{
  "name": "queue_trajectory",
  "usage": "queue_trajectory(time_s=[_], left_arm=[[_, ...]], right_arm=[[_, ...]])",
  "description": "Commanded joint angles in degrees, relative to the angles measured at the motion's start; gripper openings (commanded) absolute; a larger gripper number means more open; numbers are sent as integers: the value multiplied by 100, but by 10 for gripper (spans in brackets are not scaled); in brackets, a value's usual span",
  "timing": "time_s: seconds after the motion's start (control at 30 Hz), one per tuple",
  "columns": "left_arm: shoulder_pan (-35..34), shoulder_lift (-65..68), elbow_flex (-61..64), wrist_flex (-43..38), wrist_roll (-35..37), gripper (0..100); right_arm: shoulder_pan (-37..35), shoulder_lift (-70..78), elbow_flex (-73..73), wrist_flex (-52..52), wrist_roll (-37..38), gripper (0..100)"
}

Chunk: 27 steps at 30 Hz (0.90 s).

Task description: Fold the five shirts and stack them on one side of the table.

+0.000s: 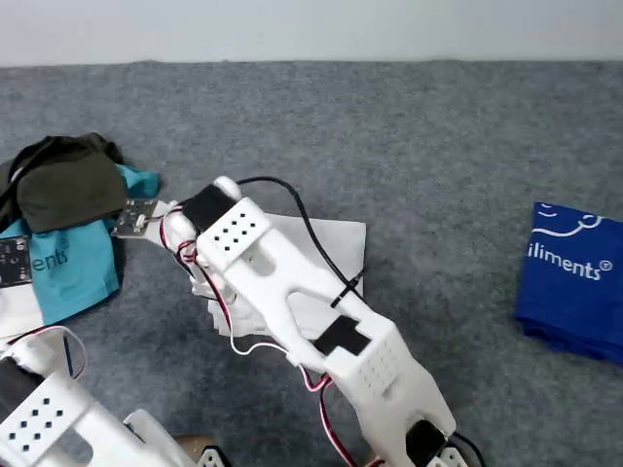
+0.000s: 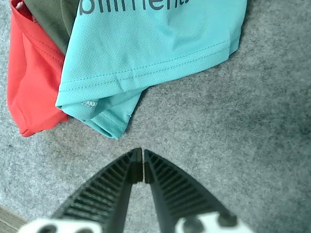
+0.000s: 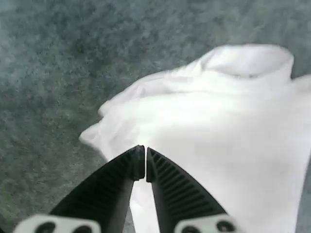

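**High view.** The grey table [image 1: 458, 136] carried a loose heap near one side edge: an olive shirt [image 1: 63, 185] on top of a teal shirt [image 1: 73, 268]. A folded blue shirt [image 1: 574, 282] lay well apart at the opposite edge and was cut off by the frame. The white shirt [image 1: 331, 243] lay folded near the middle, largely covered by the right arm [image 1: 311, 311] stretched across it. The left arm [image 1: 44, 418] sat at the near corner, cropped by the frame.

**Left wrist view.** This view added a red shirt [image 2: 34, 82] tucked beneath the teal shirt's hem and the olive shirt. The left gripper [image 2: 142, 167] hung over bare table near the teal hem, apart from it, its fingers pressed together on nothing.

**Right wrist view.** The right gripper [image 3: 145, 162] stood over the rumpled edge of the white shirt, its fingers pressed together at the tips. Whether any cloth was caught between them could not be made out. The shirt's folds were blurred, and its collar or sleeve could not be told apart.
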State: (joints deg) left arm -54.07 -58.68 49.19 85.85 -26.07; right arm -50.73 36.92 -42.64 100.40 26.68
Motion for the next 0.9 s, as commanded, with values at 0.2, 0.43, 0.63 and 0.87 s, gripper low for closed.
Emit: queue_trajectory(time_s=[0.2,0.43,0.63,0.87], left_arm=[[0,-105,-277,-9,53,16],[-9,-105,-277,-9,53,16],[-9,-105,-277,-9,53,16],[-9,-105,-277,-9,44,16]], right_arm=[[-365,75,325,207,-879,9],[-646,365,62,242,-1090,9],[-277,-734,62,251,-1090,9],[708,-1912,1565,251,-1090,9]])
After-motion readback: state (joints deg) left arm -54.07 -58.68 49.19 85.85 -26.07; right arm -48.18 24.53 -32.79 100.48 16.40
